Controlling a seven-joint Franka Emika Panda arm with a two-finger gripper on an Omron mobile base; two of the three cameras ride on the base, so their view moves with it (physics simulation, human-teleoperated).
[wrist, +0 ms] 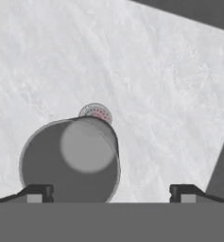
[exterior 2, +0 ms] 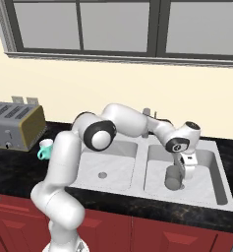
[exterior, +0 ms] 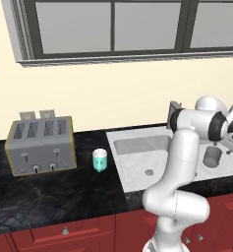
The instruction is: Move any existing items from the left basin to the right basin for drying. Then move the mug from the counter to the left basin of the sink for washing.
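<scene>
Gripper [wrist: 111, 191] released, jaws spread above grey cup [wrist: 71, 158] upright in right basin [exterior 2: 206, 170]; mug [exterior: 99, 160] on counter [exterior: 49, 192]

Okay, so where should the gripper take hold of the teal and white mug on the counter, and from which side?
Grip the mug across its round body from above, jaws straddling the walls. It stands upright on the black counter with its open top up, apart from the toaster. Its handle is plain to see, but avoid relying on it.
</scene>
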